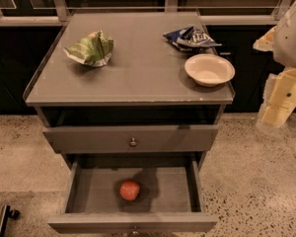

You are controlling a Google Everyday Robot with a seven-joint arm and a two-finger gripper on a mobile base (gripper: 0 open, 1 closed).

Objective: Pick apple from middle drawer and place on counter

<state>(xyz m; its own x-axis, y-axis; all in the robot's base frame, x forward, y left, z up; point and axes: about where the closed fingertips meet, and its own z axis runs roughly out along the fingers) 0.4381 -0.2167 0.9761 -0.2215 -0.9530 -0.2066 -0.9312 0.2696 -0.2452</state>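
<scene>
The apple (129, 190), small and red-orange, lies alone on the floor of the middle drawer (89, 222), which is pulled well out from the cabinet; the fruit rests just left of the drawer's centre, touching none of the walls, with bare grey bottom on both sides of it and the space above it open. The drawer's flat front sits at the bottom of the view, its knob (134, 230) barely showing at the lower edge. Directly above, the upper drawer (89, 139) is closed, its own round metal knob (133, 142) at the centre of its face.

On the counter (138, 73) (a matte grey top with a thin raised rim) a white bowl (209, 69) stands upright near the front right corner, its pale inside bare. A crumpled blue snack bag (190, 37) lies just behind the bowl, and a crumpled green bag (91, 48) lies toward the left side. Between the green bag and the bowl a broad stretch of counter runs open to the front edge.

The gripper (281, 102), cream-coloured, hangs at the right edge of the view beside the cabinet, above the speckled floor (256, 181) and well apart from the apple; it is open.
</scene>
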